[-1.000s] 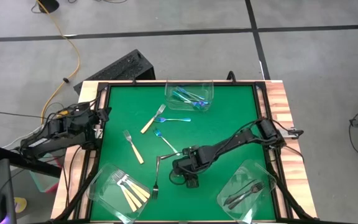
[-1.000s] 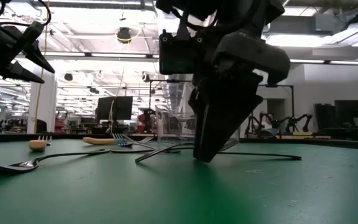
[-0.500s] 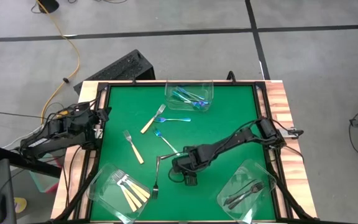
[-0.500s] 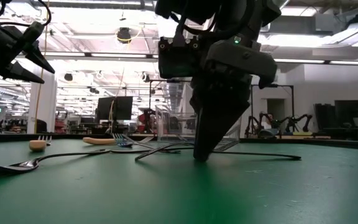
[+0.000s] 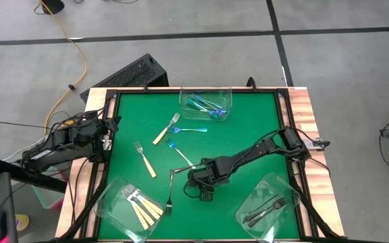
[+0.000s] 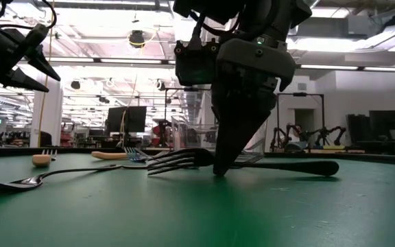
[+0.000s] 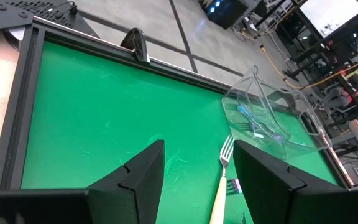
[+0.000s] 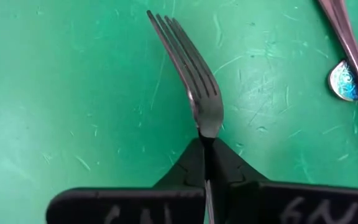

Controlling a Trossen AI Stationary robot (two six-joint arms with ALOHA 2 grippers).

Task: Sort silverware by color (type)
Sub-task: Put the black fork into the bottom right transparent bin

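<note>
My right gripper (image 5: 206, 194) stands near the table's front middle, pointing steeply down, shut on a dark grey fork (image 6: 184, 160). The fork's tines (image 8: 188, 65) reach out past the fingers. Loose on the green mat lie two tan-handled forks (image 5: 144, 159) (image 5: 162, 133), two blue forks (image 5: 189, 129) (image 5: 179, 154) and another dark fork (image 5: 171, 189). My left gripper (image 7: 194, 168) waits open above the table's left edge (image 5: 107, 131). My right gripper pinches the dark fork's neck (image 8: 207, 132), just behind the tines, between its two fingertips. The fingers come from above and lie across the fork. The fork stays about level at the mat, its handle (image 6: 307, 167) stretching out the other way; whether it is lifted clear I cannot tell.
Three clear tubs stand on the mat: one with blue forks at the far middle (image 5: 206, 104), one with tan forks at the near left (image 5: 132, 202), one with dark forks at the near right (image 5: 269, 206). A dark frame (image 5: 286, 121) rims the mat.
My right gripper has shut on the dark fork without leaving its spot, its wrist rolling a little. The fork, a thin flat line on the mat before, has tipped up, so its tines and handle now show broad in the low view.
</note>
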